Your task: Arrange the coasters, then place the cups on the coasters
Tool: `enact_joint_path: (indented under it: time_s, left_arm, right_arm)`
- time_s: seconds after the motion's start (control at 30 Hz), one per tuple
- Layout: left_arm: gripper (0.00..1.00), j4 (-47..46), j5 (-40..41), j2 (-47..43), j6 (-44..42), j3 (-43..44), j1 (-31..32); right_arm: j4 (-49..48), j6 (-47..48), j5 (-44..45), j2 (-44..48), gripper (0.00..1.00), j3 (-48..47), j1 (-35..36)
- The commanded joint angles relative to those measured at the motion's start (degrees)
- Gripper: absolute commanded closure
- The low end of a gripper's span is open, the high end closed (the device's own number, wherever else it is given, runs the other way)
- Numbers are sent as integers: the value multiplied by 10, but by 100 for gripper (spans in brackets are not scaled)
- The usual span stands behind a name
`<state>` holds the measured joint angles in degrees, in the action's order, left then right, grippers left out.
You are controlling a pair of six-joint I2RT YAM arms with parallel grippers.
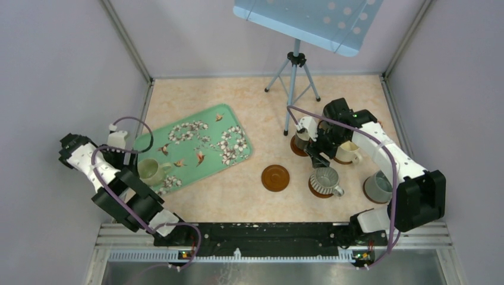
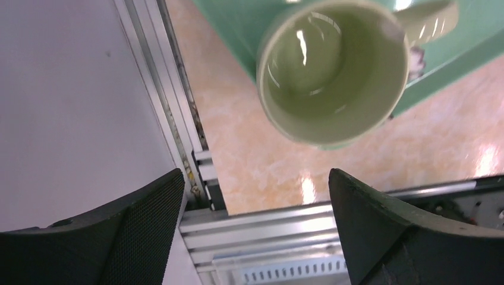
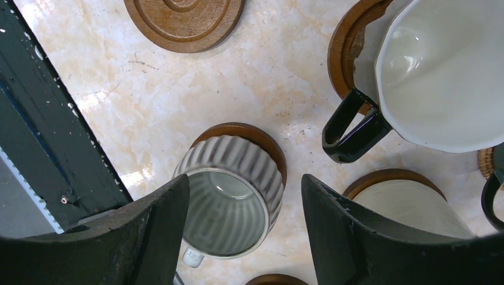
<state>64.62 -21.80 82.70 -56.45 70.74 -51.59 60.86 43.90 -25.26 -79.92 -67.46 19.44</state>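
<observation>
A pale green cup (image 1: 153, 171) (image 2: 333, 71) stands on the near-left corner of the green floral tray (image 1: 196, 142). My left gripper (image 1: 135, 185) (image 2: 255, 196) hangs open just short of it, nothing between its fingers. My right gripper (image 1: 318, 155) (image 3: 245, 178) is open above the ribbed grey cup (image 1: 325, 181) (image 3: 229, 196), which sits on a coaster (image 3: 261, 139). The dark cup with a cream inside (image 1: 303, 139) (image 3: 440, 71) and the cream-white cup (image 1: 347, 153) (image 3: 410, 205) also rest on coasters. One coaster (image 1: 276, 177) (image 3: 184, 18) lies bare. A grey-blue cup (image 1: 377, 187) stands by the right arm.
A tripod (image 1: 294, 71) holding a blue perforated panel (image 1: 309, 21) stands at the back middle. Aluminium frame rails (image 2: 255, 237) run along the table's left and near edges, with walls on three sides. A dark handle (image 3: 490, 196) shows at the right wrist view's edge.
</observation>
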Motion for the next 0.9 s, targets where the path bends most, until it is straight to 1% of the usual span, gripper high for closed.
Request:
enact_joint_path:
  time_s: [0.0,0.13,0.33,0.63,0.87]
  left_arm:
    - [6,67,12,7,-145,-3,-25]
    - [9,44,3,14,-192,-35,-24]
    - [15,57,-40,61,-246,-39,-20]
    - [17,18,-98,69,-324,-74,-10]
    - [18,-1,-137,75,-374,-86,22]
  right_arm:
    - [-5,9,-9,-5,32,-11,6]
    - [-2,7,-15,-11,32,-21,6]
    - [4,6,-13,-12,32,-25,5]
    - [3,5,-14,-15,32,-25,6]
    - [4,1,-21,-25,32,-30,6]
